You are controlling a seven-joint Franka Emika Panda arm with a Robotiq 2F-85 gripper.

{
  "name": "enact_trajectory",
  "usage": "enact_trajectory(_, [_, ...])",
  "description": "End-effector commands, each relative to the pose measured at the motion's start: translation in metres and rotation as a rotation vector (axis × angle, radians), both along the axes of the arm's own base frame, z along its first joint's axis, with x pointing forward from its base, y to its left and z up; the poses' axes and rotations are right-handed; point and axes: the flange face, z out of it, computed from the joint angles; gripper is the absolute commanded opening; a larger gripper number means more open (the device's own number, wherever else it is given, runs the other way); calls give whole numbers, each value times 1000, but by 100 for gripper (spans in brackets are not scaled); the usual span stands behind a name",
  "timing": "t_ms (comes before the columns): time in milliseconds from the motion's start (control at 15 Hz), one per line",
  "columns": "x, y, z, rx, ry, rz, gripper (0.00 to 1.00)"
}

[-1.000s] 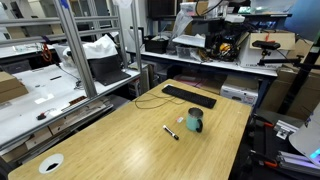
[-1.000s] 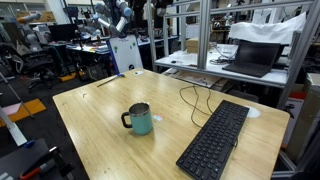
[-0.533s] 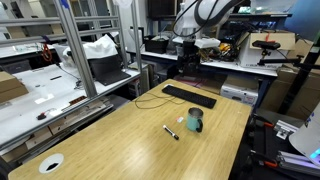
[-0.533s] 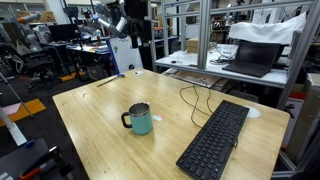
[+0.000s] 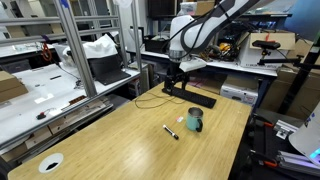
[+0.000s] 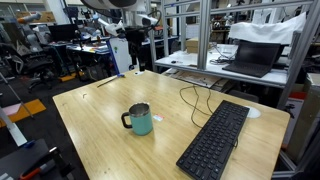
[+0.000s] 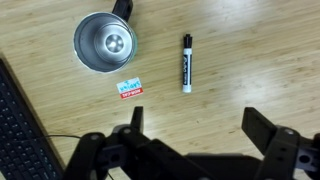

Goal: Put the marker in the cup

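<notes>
The marker [image 7: 186, 62] is a thin dark stick with a whitish end, lying flat on the wooden table; it also shows in an exterior view [image 5: 171, 131]. The cup [image 7: 107, 43], a teal-green mug with a handle, stands upright and empty just beside it, and shows in both exterior views [image 5: 194, 121] [image 6: 140, 120]. My gripper [image 7: 198, 125] is open and empty, high above the table, apart from both. In the exterior views it hangs near the table's far edge [image 5: 178, 78] [image 6: 134, 55]. The marker does not show in the exterior view that has the cup in front.
A long black keyboard [image 5: 190, 96] [image 6: 215, 140] lies behind the cup, with a cable running off it. A small red-and-white label [image 7: 130, 88] lies between cup and marker. A white disc [image 5: 51, 163] sits near the table's front corner. Framed benches surround the table.
The arm has swung in from behind the table and come down toward it, bringing the open gripper over the table's far edge. The marker and the cup have not moved.
</notes>
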Motion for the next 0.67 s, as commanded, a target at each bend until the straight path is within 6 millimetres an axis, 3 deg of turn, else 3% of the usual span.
enact_trajectory(0, [16, 9, -22, 5, 10, 29, 100])
enact_trajectory(333, [25, 28, -69, 17, 62, 91, 100])
enact_trajectory(600, [27, 44, -94, 20, 68, 156, 100])
